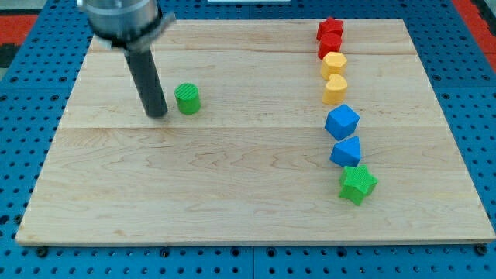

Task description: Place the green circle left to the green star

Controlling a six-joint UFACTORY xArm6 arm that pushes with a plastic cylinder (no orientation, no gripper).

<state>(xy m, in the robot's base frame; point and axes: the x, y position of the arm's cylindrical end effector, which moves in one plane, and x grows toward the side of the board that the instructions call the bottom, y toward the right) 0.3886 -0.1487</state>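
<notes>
Pale wooden board (pixel 232 186) on a blue pegboard fills the view. My tip (pixel 157 115) is a bare rod with nothing to grasp; it rests on the board just left of the green circle (pixel 187 99), near or touching it, I cannot tell which. Well apart, at the view's lower right, sits the green star (pixel 357 184), below 2 blue blocks (pixel 343 136), 2 yellow blocks (pixel 334 77) and 2 red blocks (pixel 329 37). An off-centre push could let the circle slip round my tip, or overshoot into the star.
</notes>
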